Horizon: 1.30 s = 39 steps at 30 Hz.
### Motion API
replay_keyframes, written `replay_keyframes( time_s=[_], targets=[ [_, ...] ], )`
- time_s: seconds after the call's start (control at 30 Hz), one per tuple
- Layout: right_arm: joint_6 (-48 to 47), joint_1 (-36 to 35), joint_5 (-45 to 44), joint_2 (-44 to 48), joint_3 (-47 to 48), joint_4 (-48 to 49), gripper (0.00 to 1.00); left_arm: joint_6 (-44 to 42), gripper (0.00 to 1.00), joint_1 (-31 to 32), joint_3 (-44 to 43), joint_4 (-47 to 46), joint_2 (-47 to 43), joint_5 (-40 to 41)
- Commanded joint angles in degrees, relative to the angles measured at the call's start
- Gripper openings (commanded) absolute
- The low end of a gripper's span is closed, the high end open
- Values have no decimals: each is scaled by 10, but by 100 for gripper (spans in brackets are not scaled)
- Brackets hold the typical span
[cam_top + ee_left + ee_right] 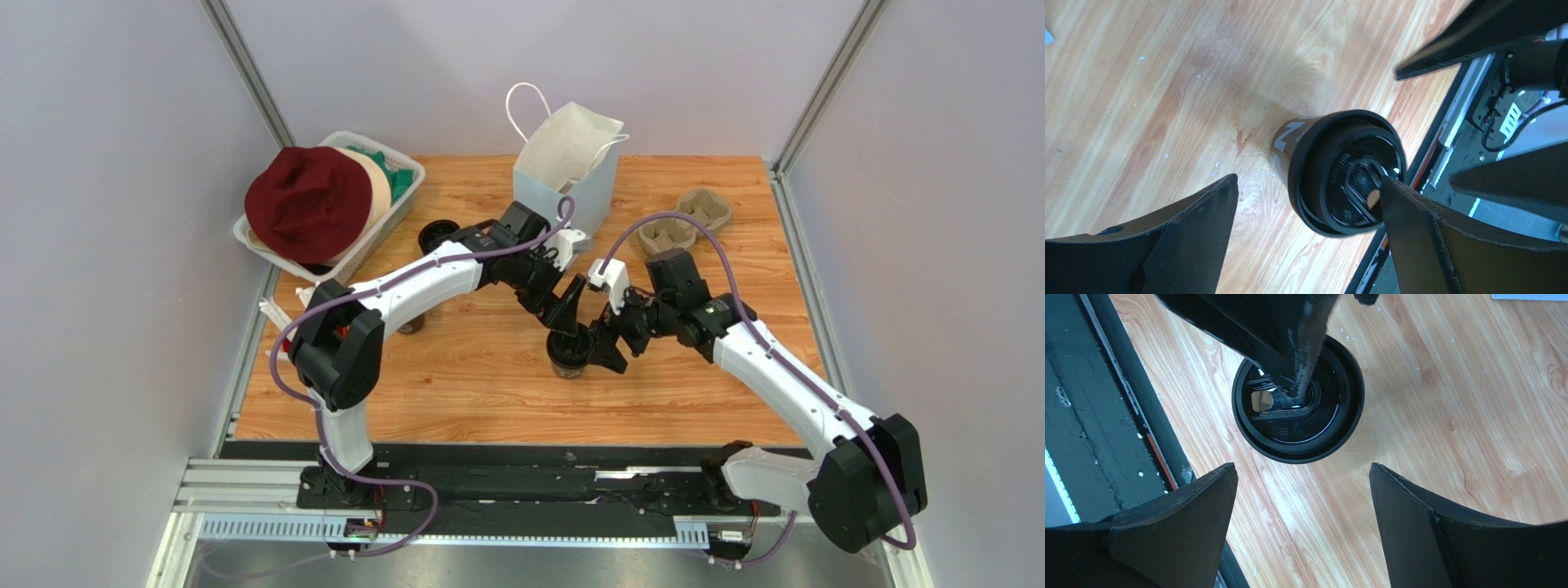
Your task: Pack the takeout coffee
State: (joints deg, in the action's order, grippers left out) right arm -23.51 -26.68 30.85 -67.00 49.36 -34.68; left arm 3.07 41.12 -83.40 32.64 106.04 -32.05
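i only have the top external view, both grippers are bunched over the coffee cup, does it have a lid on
observer: Yes. The left wrist view shows a black lid seated on the takeout coffee.
operator: is anything gripping it
observer: Not clamped. The left gripper stands open with it between the jaws, close to one and clear of the other.
operator: and the other one
observer: The right gripper is open too; in its wrist view the takeout coffee sits beyond its jaws, not between them.
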Motion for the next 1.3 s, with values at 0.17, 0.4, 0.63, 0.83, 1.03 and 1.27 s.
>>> replay_keyframes(
  time_s=[0.17, 0.4, 0.63, 0.83, 1.03, 1.27],
  targets=[
    [-51, -30, -47, 20, -9, 39, 92, -30, 95, -31, -56, 37, -76, -36],
    [-65, -68, -66, -4, 37, 37, 99, -53, 95, -101, -49, 66, -137, -60],
    [-66, -96, -82, -53, 60, 52, 99, -68, 95, -153, -13, 100, -216, -64],
    [-63, -101, -69, -88, 73, 54, 99, -83, 95, -199, 9, 126, -271, -69],
    [-63, -114, -82, -100, 69, 63, 99, -101, 95, -234, 9, 157, -304, -77],
    [-61, -124, -91, -113, 65, 67, 95, -101, 96, -248, 37, 148, -326, -81]
  ],
)
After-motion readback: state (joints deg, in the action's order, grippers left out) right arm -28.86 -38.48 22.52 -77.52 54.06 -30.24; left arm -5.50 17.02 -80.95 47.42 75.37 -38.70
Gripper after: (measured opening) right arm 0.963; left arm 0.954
